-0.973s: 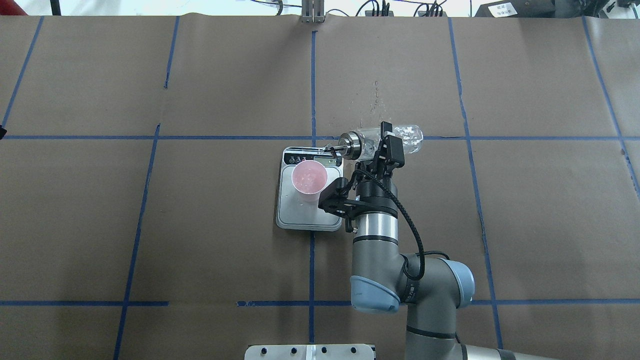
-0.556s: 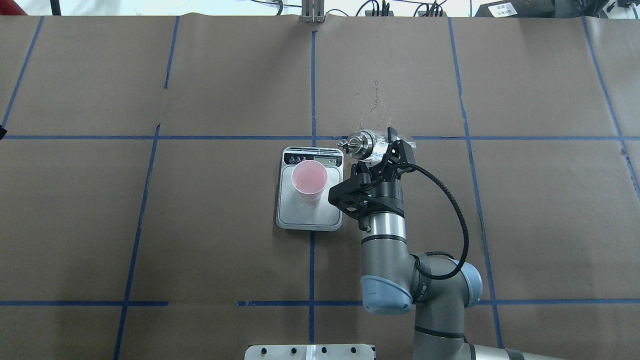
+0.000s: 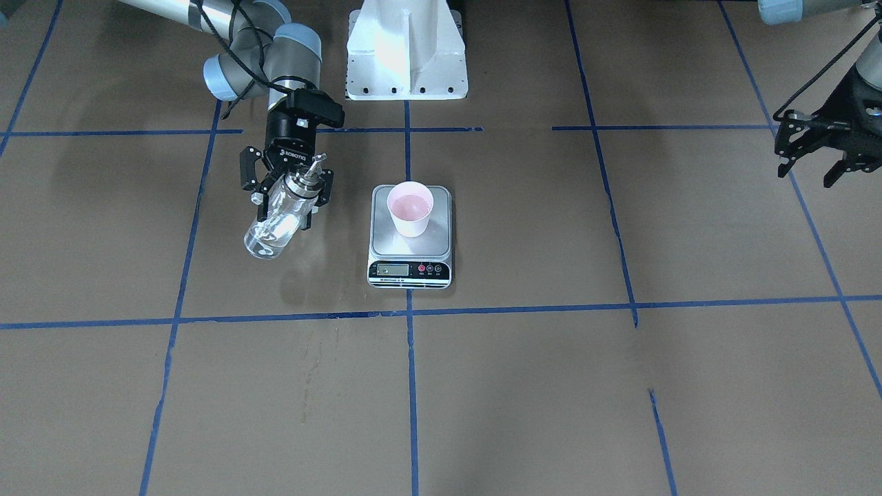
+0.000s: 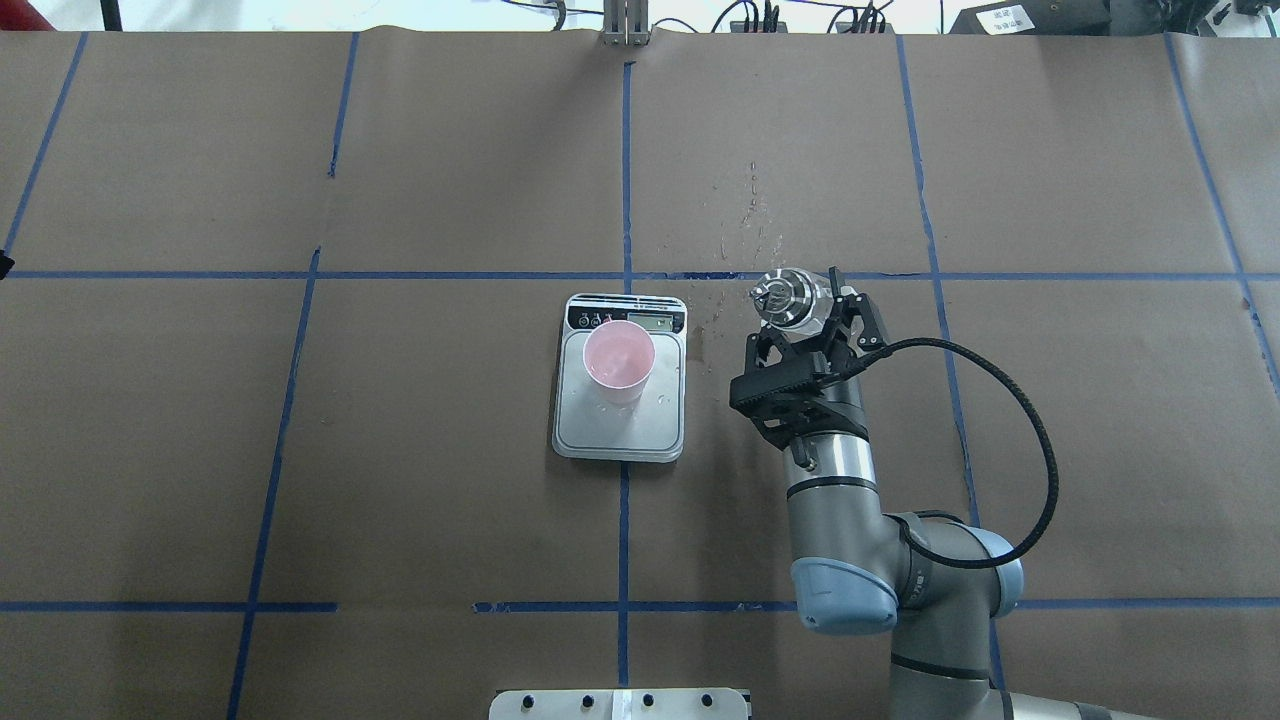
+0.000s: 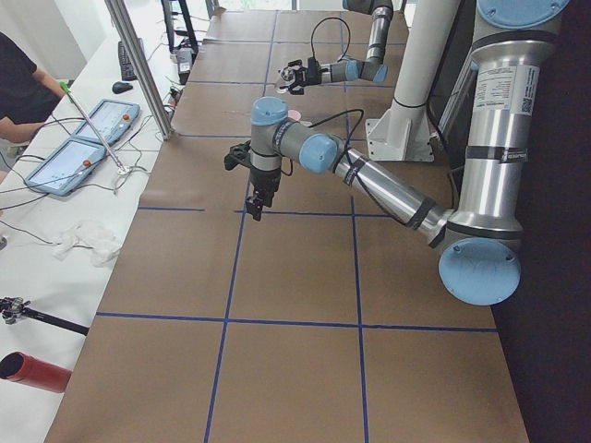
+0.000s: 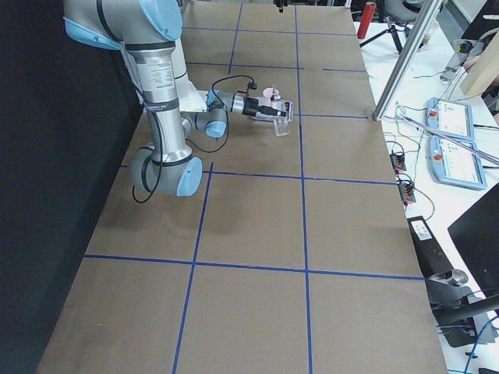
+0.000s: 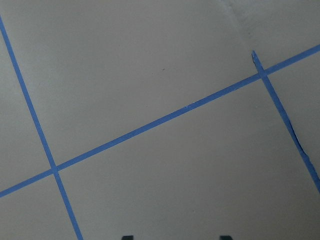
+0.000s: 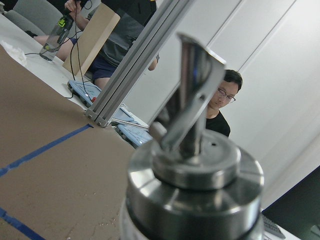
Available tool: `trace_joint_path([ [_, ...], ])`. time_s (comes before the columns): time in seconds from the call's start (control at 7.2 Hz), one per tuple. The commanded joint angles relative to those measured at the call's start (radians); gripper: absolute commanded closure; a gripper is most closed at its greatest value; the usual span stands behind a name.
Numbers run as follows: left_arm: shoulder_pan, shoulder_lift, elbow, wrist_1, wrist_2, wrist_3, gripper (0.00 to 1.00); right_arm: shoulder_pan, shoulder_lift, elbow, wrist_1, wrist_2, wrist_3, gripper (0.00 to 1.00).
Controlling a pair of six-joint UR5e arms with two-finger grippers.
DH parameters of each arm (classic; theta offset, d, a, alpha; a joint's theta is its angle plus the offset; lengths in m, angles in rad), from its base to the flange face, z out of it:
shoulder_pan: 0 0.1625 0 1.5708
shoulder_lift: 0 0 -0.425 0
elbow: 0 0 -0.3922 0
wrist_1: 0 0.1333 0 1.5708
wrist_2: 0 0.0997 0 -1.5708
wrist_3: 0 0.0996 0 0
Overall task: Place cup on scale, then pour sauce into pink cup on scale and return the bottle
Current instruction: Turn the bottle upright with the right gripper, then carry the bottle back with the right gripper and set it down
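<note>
Only thing I can actually read is "ROBOTIQ" in white letters on the black body of the right gripper (image 3: 289,200), in the front-facing view. The LCD (image 3: 389,269) on the scale (image 3: 441,227) and the white label (image 4: 1003,17) at the far right are too small to make out.

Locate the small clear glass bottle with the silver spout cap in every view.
Exterior front-facing: clear glass bottle left of centre, tilted.
Overhead exterior: right of centre.
Exterior left: too small to tell.
Exterior right: upper centre.
Left wrist: absent.
Right wrist: cap fills foreground.
Landmark: flat silver scale beside it, overhead.
</note>
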Motion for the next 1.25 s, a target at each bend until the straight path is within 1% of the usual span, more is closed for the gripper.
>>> trace_joint_path([
  [0.0, 0.0, 0.0, 0.001, 0.0, -0.001, -0.003, 0.34, -0.001, -0.15, 0.077, 0.013, 0.071, 0.24, 1.0],
  [0.14, 0.002, 0.0, 0.005, -0.002, 0.001, -0.003, 0.34, 0.003, -0.22, 0.162, 0.015, 0.184, 0.317, 1.0],
  [0.28, 0.0, 0.002, 0.008, -0.003, -0.002, 0.002, 0.34, 0.007, -0.298, 0.193, 0.013, 0.246, 0.486, 1.0],
  [0.42, -0.005, 0.003, 0.007, 0.0, -0.002, 0.0, 0.32, 0.007, -0.314, 0.195, 0.013, 0.254, 0.502, 1.0],
  [0.56, -0.049, 0.027, 0.008, -0.005, -0.04, 0.003, 0.32, 0.01, -0.346, 0.195, 0.013, 0.26, 0.532, 1.0],
  [0.69, -0.054, 0.041, 0.007, -0.011, -0.095, 0.005, 0.32, 0.013, -0.349, 0.195, 0.013, 0.278, 0.683, 1.0],
  [0.83, -0.054, 0.043, 0.004, -0.011, -0.097, 0.003, 0.32, 0.013, -0.349, 0.195, 0.015, 0.277, 0.713, 1.0],
  [1.11, -0.055, 0.043, -0.001, -0.009, -0.096, 0.003, 0.32, 0.038, -0.368, 0.197, 0.018, 0.275, 0.715, 1.0],
])
